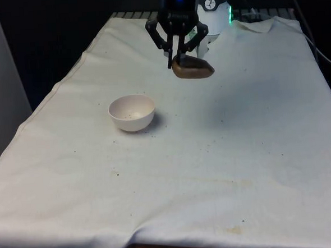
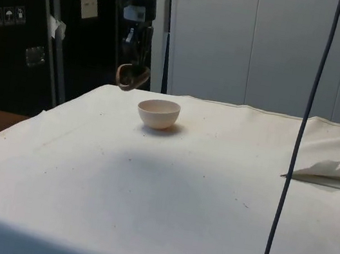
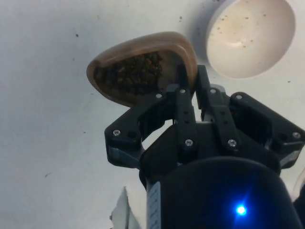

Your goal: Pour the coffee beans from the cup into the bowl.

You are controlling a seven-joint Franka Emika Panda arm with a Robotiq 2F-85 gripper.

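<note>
The gripper (image 1: 175, 49) is clamped on one side of the rim of a brown cup (image 1: 192, 67), held in the air above the tabletop (image 1: 240, 153) with coffee beans (image 3: 129, 72) inside. The white bowl (image 1: 132, 112) sits below the gripper and off towards the front view's left, apart from the cup. Nothing stands between them; only stray specks dot the cloth.

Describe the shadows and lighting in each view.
Front view: soft shadow beside the bowl toward the front view's right, dark curtains behind. Side view: a broad faint shadow on the cloth. Wrist view: evenly lit, the cup casts little shadow.
</note>
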